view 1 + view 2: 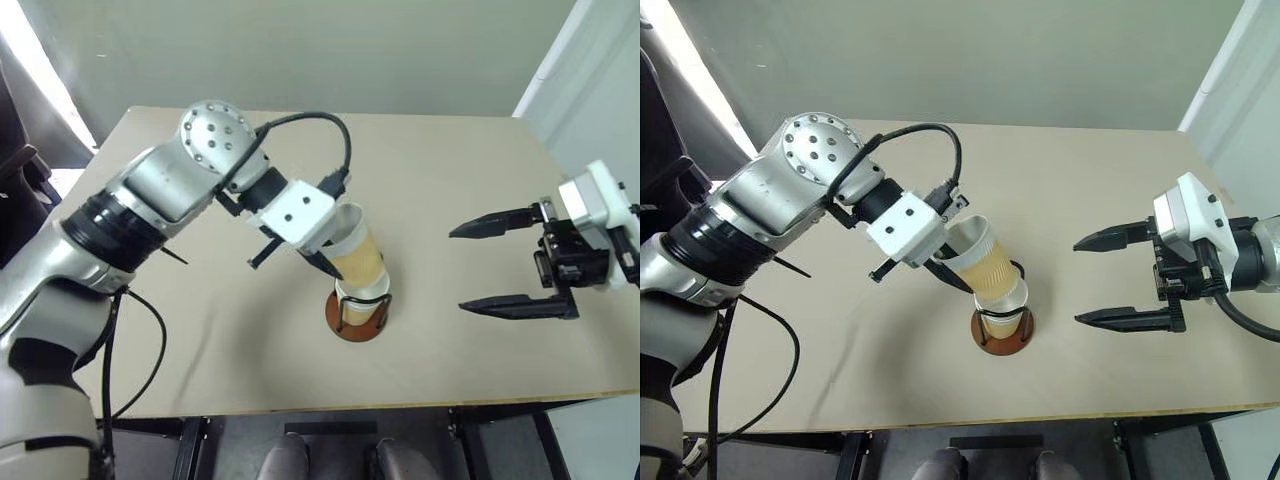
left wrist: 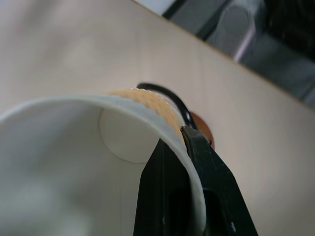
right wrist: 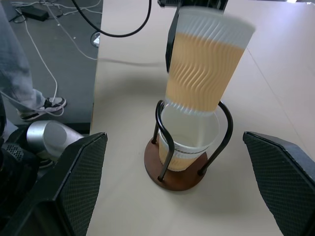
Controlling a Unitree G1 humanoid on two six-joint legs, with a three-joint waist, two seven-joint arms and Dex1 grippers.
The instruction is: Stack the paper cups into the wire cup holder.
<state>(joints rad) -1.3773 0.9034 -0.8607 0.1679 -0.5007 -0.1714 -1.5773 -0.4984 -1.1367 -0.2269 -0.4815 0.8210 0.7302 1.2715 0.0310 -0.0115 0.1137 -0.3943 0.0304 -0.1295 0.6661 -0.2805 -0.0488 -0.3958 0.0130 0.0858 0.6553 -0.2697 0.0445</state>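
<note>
The wire cup holder (image 1: 357,322) stands near the table's middle front, a paper cup (image 3: 189,132) sitting inside its black loops. A second paper cup (image 1: 355,255) leans over it, its bottom dipping into the seated cup's mouth and its rim tipped up to the left. My left gripper (image 1: 325,262) is shut on this tilted cup's rim; in the left wrist view one of the fingers (image 2: 197,187) lies inside the wall and one outside. My right gripper (image 1: 458,270) hangs open to the right of the holder, well apart from it, nothing between its fingers (image 3: 74,187).
The tan table (image 1: 480,180) extends behind and to both sides of the holder; its front edge runs just below the holder. Off the table's side, a person's leg and shoe (image 3: 19,73) stand on the grey floor among cables (image 3: 54,19).
</note>
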